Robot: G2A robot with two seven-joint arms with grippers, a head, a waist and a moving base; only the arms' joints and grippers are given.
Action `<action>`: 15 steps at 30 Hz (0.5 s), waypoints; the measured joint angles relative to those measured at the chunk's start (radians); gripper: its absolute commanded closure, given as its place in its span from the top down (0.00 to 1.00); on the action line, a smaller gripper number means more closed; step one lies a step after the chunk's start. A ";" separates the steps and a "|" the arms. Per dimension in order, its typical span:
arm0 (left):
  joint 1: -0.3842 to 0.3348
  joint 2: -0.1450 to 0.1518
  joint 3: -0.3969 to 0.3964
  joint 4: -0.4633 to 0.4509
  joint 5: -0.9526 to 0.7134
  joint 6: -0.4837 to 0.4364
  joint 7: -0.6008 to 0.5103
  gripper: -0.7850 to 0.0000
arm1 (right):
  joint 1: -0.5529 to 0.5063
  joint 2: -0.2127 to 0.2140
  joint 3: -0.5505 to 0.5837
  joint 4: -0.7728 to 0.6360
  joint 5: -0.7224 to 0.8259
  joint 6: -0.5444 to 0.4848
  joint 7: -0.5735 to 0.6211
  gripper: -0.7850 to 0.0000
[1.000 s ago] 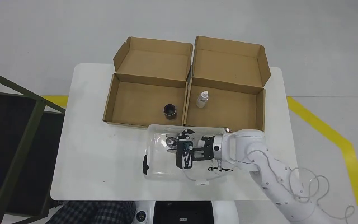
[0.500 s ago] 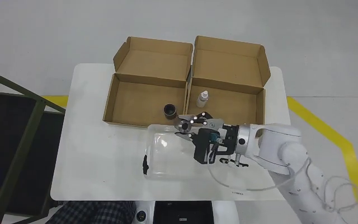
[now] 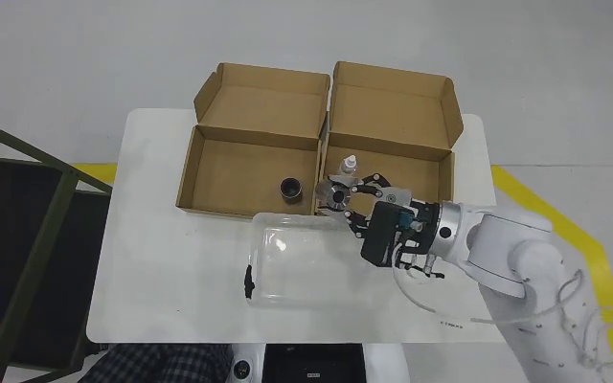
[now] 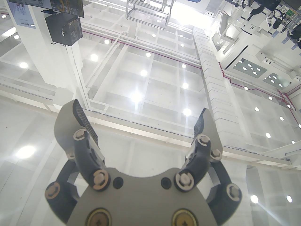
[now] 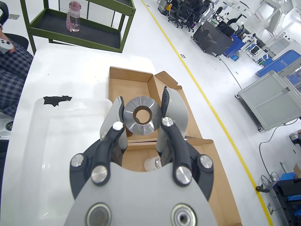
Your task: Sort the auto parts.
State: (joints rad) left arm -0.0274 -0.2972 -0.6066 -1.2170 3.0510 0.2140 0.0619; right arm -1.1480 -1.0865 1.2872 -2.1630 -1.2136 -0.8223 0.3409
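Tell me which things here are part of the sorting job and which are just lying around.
Job: right gripper, metal ring it grips, dark ring, white bottle, left box, right box, clear tray.
Lying about: green shelf cart, pink bottle.

A silver holed ring is clamped in the right end effector over the right cardboard box.

No readable text; lettering on pink bottle and blue crate too small to make out.

White arm, grey jaws, silver screws
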 measured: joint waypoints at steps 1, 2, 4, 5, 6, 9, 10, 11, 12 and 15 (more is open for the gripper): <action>0.000 0.000 0.000 0.000 0.000 0.000 0.000 1.00 | 0.000 0.001 0.003 0.000 0.002 0.000 -0.002 0.00; 0.000 0.000 0.000 0.000 0.000 0.000 0.000 1.00 | 0.000 0.001 0.007 0.000 0.004 0.001 -0.004 0.00; 0.000 0.000 0.000 0.000 0.000 0.000 0.000 1.00 | 0.003 0.003 0.016 0.000 0.008 0.005 -0.009 0.00; 0.000 0.000 0.000 0.000 0.000 0.000 0.000 1.00 | 0.004 0.003 0.019 0.001 0.010 0.006 -0.011 0.00; 0.000 0.000 0.000 0.000 0.000 0.000 0.000 1.00 | 0.005 0.004 0.024 0.000 0.012 0.008 -0.014 0.00; 0.000 0.000 0.000 0.000 0.000 0.000 0.000 1.00 | 0.008 0.006 0.033 0.000 0.018 0.011 -0.021 0.00; 0.000 0.000 0.000 0.000 0.000 0.000 0.000 1.00 | 0.008 0.007 0.035 0.000 0.020 0.011 -0.023 0.00; 0.000 0.000 0.000 0.000 0.000 0.000 0.000 1.00 | 0.009 0.007 0.037 0.000 0.021 0.012 -0.025 0.00; 0.000 0.000 0.000 0.000 0.000 0.000 0.000 1.00 | 0.009 0.008 0.038 0.001 0.022 0.012 -0.027 0.00; 0.000 0.000 0.000 0.000 0.000 0.000 0.000 1.00 | 0.010 0.009 0.038 0.008 0.024 0.013 -0.032 0.00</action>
State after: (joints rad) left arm -0.0274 -0.2972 -0.6066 -1.2170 3.0510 0.2140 0.0619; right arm -1.1384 -1.0774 1.3249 -2.1552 -1.1899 -0.8095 0.3089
